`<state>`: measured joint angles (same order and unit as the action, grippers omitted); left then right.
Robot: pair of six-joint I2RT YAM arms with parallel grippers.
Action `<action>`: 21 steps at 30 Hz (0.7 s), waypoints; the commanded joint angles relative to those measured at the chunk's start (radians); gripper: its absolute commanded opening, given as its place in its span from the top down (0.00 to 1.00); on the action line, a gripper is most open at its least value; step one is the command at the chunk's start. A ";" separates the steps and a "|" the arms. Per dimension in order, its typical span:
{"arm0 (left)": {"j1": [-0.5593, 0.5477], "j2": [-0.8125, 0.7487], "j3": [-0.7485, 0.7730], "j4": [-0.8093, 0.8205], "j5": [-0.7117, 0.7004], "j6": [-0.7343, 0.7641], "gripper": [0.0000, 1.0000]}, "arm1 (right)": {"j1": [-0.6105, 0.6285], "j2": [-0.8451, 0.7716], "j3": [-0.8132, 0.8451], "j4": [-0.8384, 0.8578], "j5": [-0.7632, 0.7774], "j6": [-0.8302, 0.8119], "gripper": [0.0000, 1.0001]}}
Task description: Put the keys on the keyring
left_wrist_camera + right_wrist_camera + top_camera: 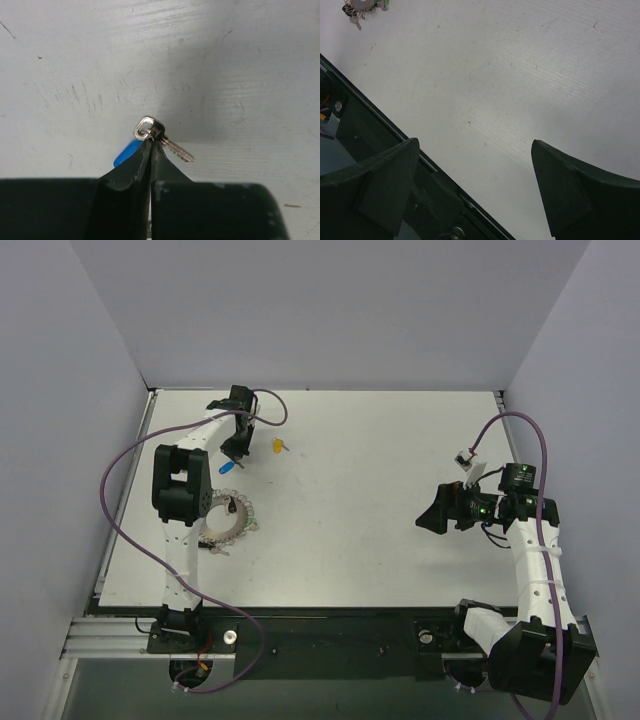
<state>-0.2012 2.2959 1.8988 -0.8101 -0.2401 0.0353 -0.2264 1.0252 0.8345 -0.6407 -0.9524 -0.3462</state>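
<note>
My left gripper point(151, 141) is shut, its tips pinching the metal head of a small silver key point(172, 147) just above the table. A blue key head point(126, 152) shows beside the left finger; whether it belongs to the pinched key I cannot tell. From above, the left gripper point(236, 453) is at the far left with the blue key point(226, 469) beside it and a yellow-headed key point(279, 446) to its right. The silvery keyring point(232, 520) lies nearer, partly under the left arm. My right gripper point(432, 520) hovers open and empty at the right, fingers point(387, 175) wide apart.
The right wrist view shows the keyring point(360, 6) far off with a green bit point(384, 5) next to it, and the black rail at the table's near edge point(380, 120) below the gripper. Purple cables point(115, 500) loop off both arms.
</note>
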 commanded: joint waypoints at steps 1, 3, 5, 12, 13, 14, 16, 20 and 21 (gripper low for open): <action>-0.001 -0.023 0.036 0.006 -0.014 0.005 0.87 | 0.007 -0.002 0.035 -0.025 -0.042 -0.025 0.12; -0.001 -0.016 0.040 0.006 -0.011 0.005 0.84 | 0.007 -0.001 0.037 -0.025 -0.045 -0.025 0.12; -0.001 -0.010 0.042 0.006 -0.011 0.002 0.82 | 0.007 0.001 0.037 -0.027 -0.045 -0.027 0.12; -0.001 0.007 0.048 0.002 -0.008 0.003 0.77 | 0.007 0.003 0.037 -0.030 -0.048 -0.031 0.12; 0.000 0.007 0.049 0.002 -0.008 0.003 0.77 | 0.007 0.001 0.037 -0.030 -0.049 -0.031 0.12; -0.001 0.007 0.049 0.002 -0.008 0.003 0.76 | 0.007 0.003 0.035 -0.030 -0.048 -0.031 0.12; -0.001 0.011 0.048 0.000 -0.010 0.003 0.72 | 0.007 0.001 0.037 -0.031 -0.049 -0.034 0.12; 0.000 0.016 0.046 0.000 -0.011 0.003 0.72 | 0.007 0.000 0.038 -0.036 -0.052 -0.037 0.12; 0.002 0.017 0.045 0.000 -0.011 0.003 0.72 | 0.007 0.003 0.037 -0.036 -0.052 -0.037 0.12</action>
<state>-0.2012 2.3043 1.8992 -0.8104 -0.2413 0.0376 -0.2264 1.0248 0.8345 -0.6514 -0.9600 -0.3626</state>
